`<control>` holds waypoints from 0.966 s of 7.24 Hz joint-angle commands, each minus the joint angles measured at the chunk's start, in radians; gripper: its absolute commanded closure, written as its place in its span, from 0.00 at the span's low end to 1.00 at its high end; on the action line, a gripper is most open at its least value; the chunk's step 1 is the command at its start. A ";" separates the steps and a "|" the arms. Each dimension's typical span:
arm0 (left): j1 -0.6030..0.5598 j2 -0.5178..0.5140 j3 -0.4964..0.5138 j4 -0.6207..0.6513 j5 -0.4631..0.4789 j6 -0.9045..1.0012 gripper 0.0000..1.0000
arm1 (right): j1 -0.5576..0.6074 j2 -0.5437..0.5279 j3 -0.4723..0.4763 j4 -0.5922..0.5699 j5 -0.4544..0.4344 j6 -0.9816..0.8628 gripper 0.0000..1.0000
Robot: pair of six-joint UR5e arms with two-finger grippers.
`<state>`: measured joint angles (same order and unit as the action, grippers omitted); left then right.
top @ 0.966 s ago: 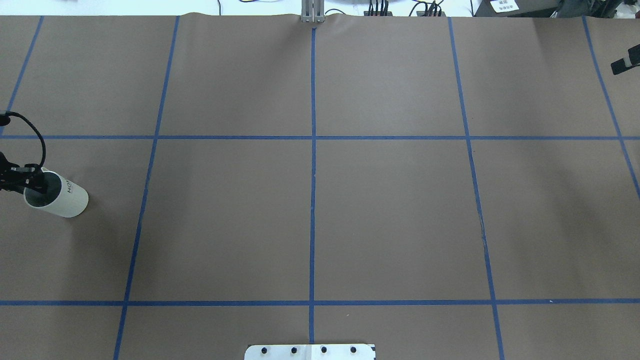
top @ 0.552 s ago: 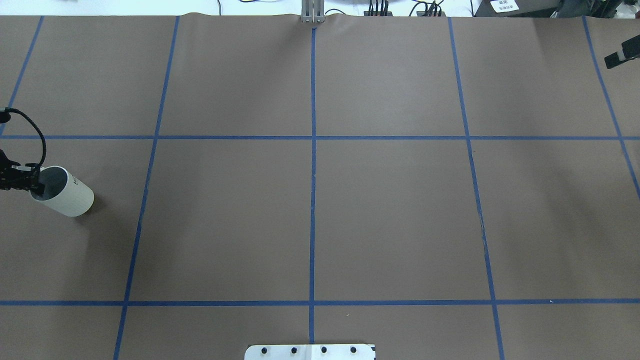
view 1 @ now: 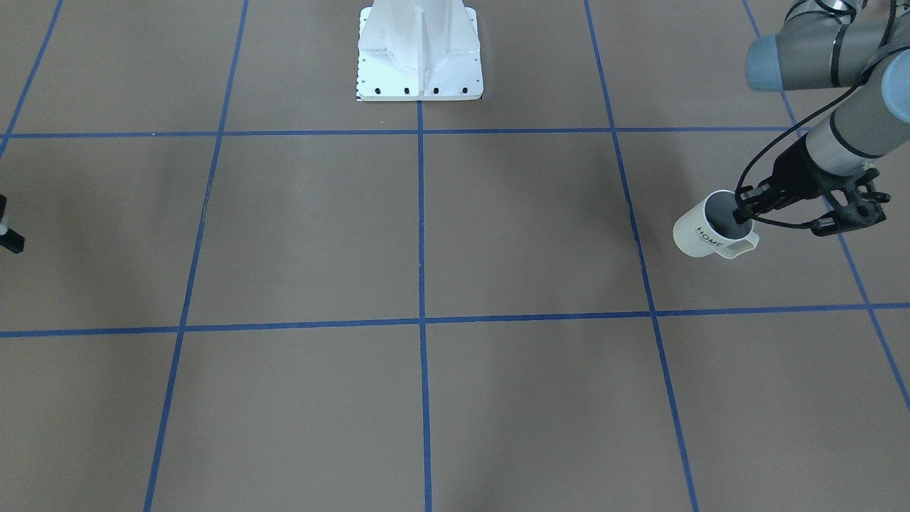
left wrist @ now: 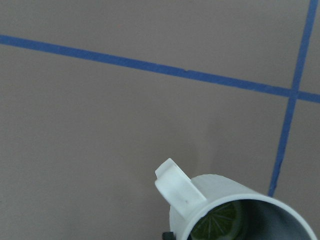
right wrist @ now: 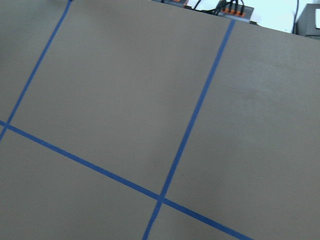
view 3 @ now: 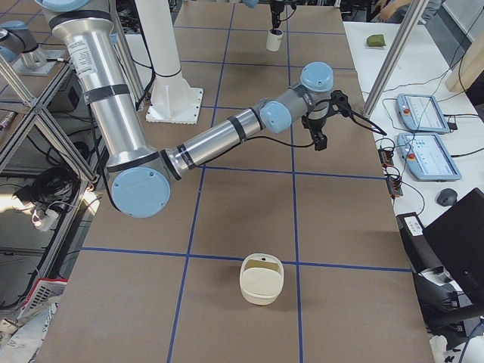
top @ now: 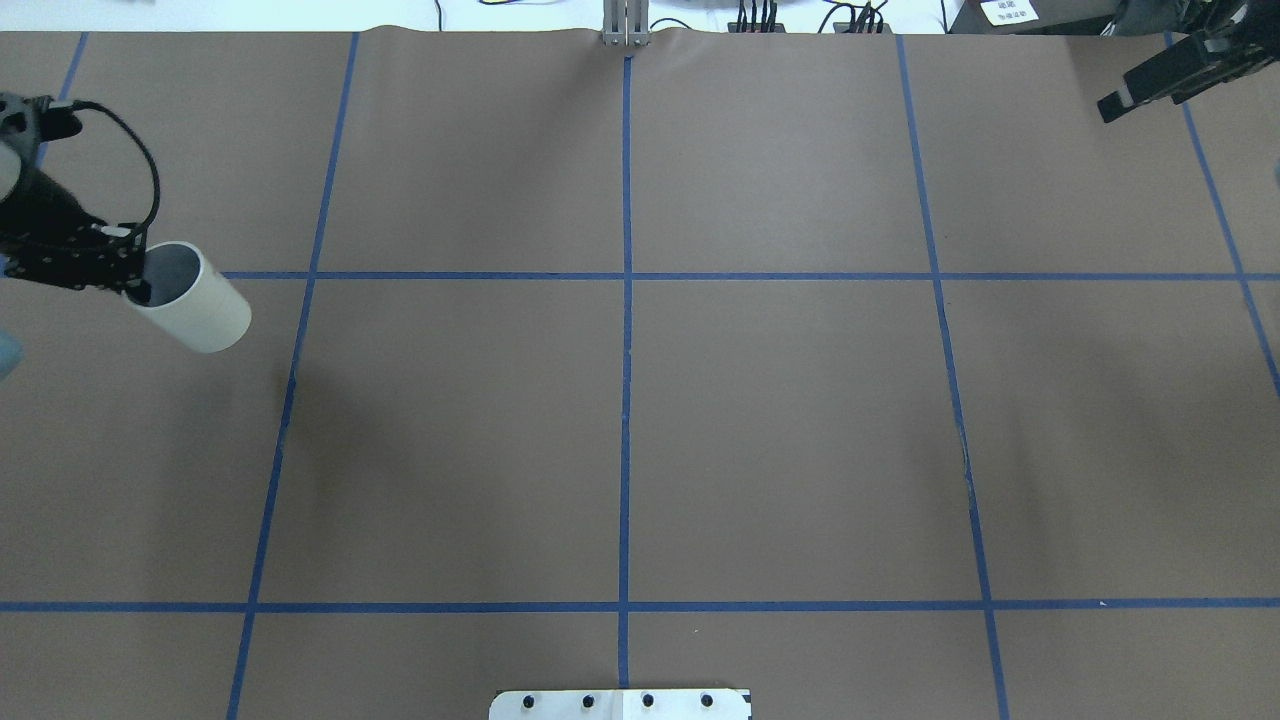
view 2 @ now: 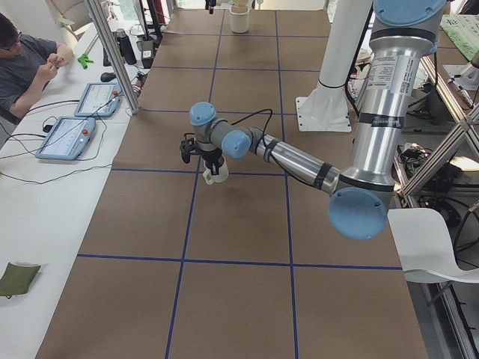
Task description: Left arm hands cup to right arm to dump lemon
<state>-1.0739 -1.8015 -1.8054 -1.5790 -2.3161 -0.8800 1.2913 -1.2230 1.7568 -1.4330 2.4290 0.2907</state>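
1. Our left arm (view 1: 853,126) holds the cup (view 1: 707,231) off the worktop (top: 620,430) at its left end. The left jaws pinch the rim, one finger inside.
2. The lemon (left wrist: 217,222) lies at the cup's bottom, so a tilt or jerk in transit could spill it early.
3. A rim pinch is a thin hold, and the cup may swing or slip.
4. The right arm (top: 1165,70) is well apart, and the right jaws are empty, but we cannot tell how they stand. A misaligned handover could drop the cup.
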 commanded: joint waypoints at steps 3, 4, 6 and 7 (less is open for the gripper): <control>0.012 -0.450 0.274 0.091 -0.025 -0.328 1.00 | -0.217 0.095 -0.053 0.328 -0.265 0.139 0.02; 0.028 -0.501 0.353 0.085 -0.025 -0.330 1.00 | -0.292 0.123 -0.048 0.391 -0.391 0.148 0.02; 0.035 -0.551 0.458 -0.042 -0.025 -0.411 1.00 | -0.464 0.221 -0.042 0.416 -0.644 0.154 0.02; 0.038 -0.599 0.521 -0.076 -0.025 -0.442 1.00 | -0.554 0.271 -0.042 0.417 -0.762 0.156 0.02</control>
<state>-1.0406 -2.3494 -1.3595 -1.5986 -2.3408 -1.2756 0.8495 -1.0145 1.7128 -1.0247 1.8209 0.4435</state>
